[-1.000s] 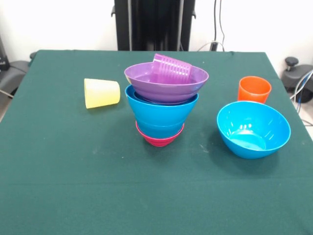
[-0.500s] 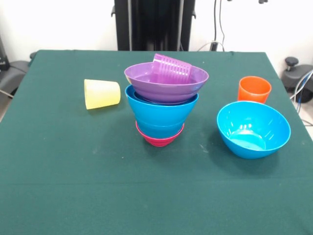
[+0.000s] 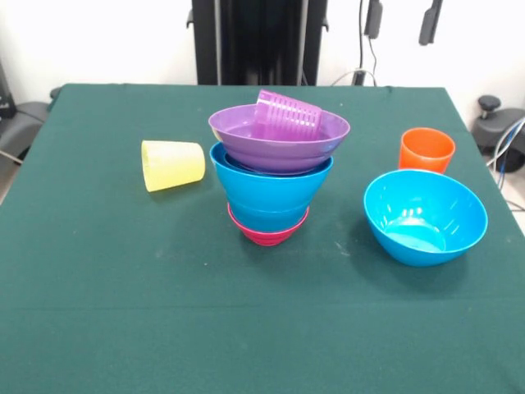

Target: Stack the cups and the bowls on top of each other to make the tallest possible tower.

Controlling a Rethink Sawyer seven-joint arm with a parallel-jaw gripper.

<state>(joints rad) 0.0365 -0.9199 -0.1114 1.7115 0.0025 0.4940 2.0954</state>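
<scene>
The tower stands mid-table: a magenta bowl [image 3: 268, 233] at the base, blue bowls [image 3: 271, 189] nested above it, then a wide purple bowl [image 3: 279, 144] with a purple cup [image 3: 287, 113] lying tilted on its side in it. A yellow cup [image 3: 172, 164] lies on its side left of the tower. An orange cup [image 3: 426, 150] stands upright at the right, with a loose blue bowl [image 3: 425, 216] in front of it. My gripper [image 3: 401, 20] shows at the top edge with its two fingers apart, empty, high above and behind the orange cup. No yellow-orange bowl shows.
The black pedestal [image 3: 258, 41] stands behind the green table [image 3: 164, 312]. Cables and a black object [image 3: 496, 123] lie off the table's right edge.
My gripper's fingers have come down into view at the top right. The yellow cup has shifted slightly toward the camera.
</scene>
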